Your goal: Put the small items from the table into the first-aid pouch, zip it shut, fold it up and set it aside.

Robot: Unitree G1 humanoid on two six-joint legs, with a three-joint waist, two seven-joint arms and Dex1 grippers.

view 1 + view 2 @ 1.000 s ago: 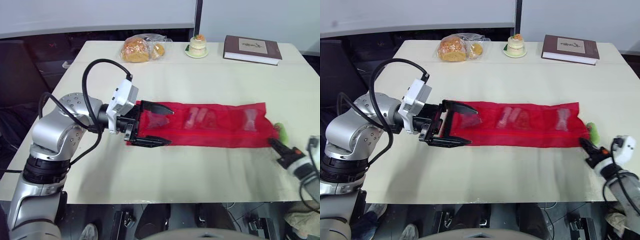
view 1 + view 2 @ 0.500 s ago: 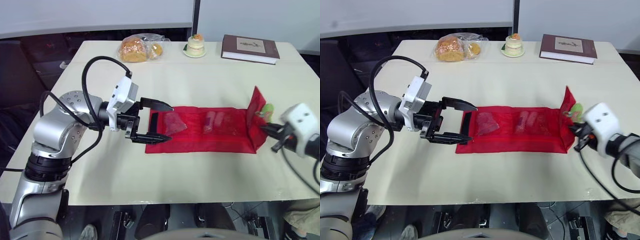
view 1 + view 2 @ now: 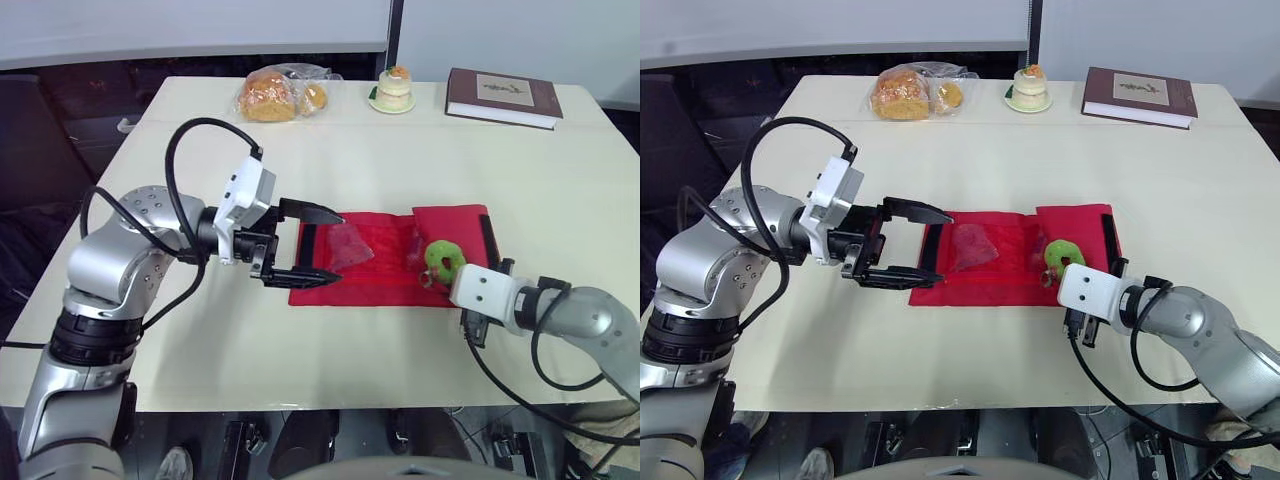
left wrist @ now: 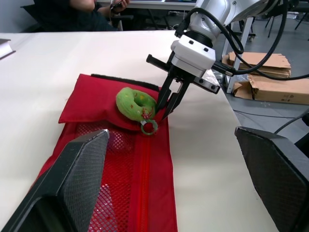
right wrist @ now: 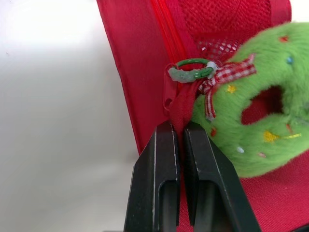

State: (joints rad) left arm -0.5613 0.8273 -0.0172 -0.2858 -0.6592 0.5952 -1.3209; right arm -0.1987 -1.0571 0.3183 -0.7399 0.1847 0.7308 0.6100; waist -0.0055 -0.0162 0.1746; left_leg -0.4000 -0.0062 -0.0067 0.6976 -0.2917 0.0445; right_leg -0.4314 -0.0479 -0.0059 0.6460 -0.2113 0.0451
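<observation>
Red first-aid pouch [image 3: 385, 268] lies flat on the bench [image 3: 400, 150], centre of the head views. Its right end is folded over leftward onto itself, flap on top. Small packets [image 3: 345, 245] show through the mesh on the left half; can't tell what they are.

Left gripper [image 3: 318, 243] sits at the pouch's left end, centre-left of frame. It is released, fingers spread wide, one at the pouch's far edge and one at its near edge, grasping nothing.

Right gripper [image 5: 179, 130] is at the lower right of the pouch, clenched, fingers pinched together on the red fabric of the folded-over end. Green plush ring charm [image 3: 443, 260] hangs off the zipper's pull tab by a small ring [image 4: 149, 126] and rests on the folded flap, touching the gripper tips.

Along the top edge of frame, well apart from the pouch: bagged bread [image 3: 275, 95] upper left, small cake [image 3: 393, 90] upper centre, book [image 3: 503, 97] upper right.
</observation>
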